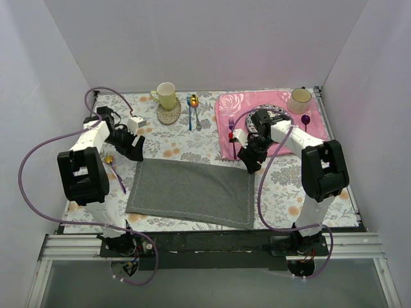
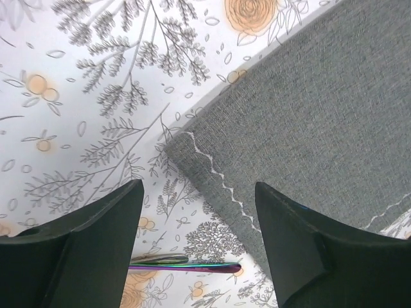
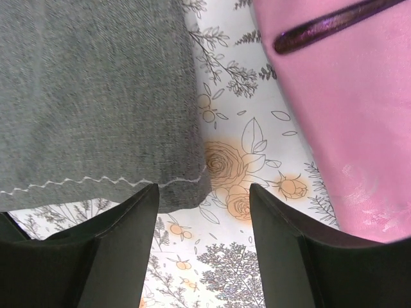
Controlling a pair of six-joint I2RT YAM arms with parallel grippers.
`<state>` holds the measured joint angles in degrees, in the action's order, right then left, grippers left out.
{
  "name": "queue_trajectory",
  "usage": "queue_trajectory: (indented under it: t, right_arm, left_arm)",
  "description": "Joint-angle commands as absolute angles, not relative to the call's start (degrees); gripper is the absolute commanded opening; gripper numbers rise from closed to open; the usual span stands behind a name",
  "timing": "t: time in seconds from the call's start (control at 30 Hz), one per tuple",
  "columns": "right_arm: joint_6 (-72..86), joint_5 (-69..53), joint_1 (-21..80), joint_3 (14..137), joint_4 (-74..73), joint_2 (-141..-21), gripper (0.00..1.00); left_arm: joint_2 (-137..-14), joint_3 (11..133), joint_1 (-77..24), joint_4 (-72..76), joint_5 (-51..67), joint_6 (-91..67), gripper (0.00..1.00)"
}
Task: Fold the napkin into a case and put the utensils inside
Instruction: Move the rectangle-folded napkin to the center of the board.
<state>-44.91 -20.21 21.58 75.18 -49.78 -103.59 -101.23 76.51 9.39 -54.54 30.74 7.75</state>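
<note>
Napkin [image 1: 189, 192] lies flat and unfolded, near-centre on the floral-covered desk [image 1: 289, 192]. Left tool [image 1: 137, 154]: jaws apart, nothing held, over the napkin's far-left corner. Right tool [image 1: 249, 167]: jaws apart, nothing held, over the far-right corner. Gold-to-purple spoon [image 1: 114, 168] sits just left of the napkin. Open cover beyond the napkin's far edge. Silver-handled gold spoon far centre, beside blue-handled spoon [image 1: 191, 112]. Yellow cup [image 1: 166, 95] by coaster [image 1: 169, 117], cream mug [image 1: 299, 99] on pink placemat [image 1: 244, 102]; contents unreadable. White walls on three sides.
</note>
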Motion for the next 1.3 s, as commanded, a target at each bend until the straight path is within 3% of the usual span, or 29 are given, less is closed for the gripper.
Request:
queue_trajectory:
  t: [0.0,0.23,0.43,0.67,0.7,0.83,1.13,1.27]
  right_arm:
    - [-47.9,-19.9,21.4,76.3,-50.5,-104.8,0.64]
    - [-49.0,-18.9,21.4,76.6,-49.8,-108.2,0.54]
    - [-49.2,-17.3,20.8,76.4,-48.2,-110.6,0.40]
    - [-48.6,-16.4,20.6,77.2,-46.7,-113.1,0.17]
    - [-48.7,-16.1,20.6,77.0,-46.6,-113.3,0.10]
    - [-49.2,-14.2,20.2,76.1,-45.6,-113.6,0.01]
    - [-48.5,-10.5,19.2,77.4,-40.5,-112.4,0.01]
    - [-47.4,-8.7,19.2,81.0,-40.3,-113.3,0.05]
  left_arm:
    - [-100.3,75.2,9.2,-55.8,31.3,10.6,0.70]
    - [-102.7,72.2,9.3,-50.5,29.3,10.6,0.65]
    - [-106.9,74.6,9.1,-49.0,31.6,8.3,0.51]
    - [-109.2,73.7,9.2,-46.2,31.0,5.6,0.15]
    - [-109.5,73.5,9.2,-45.9,30.4,5.3,0.10]
    - [-110.7,73.1,9.5,-45.1,28.5,4.4,0.00]
    - [-107.1,69.5,9.7,-44.7,29.0,3.1,0.00]
    - [-105.6,68.7,9.9,-42.1,28.6,-3.3,0.21]
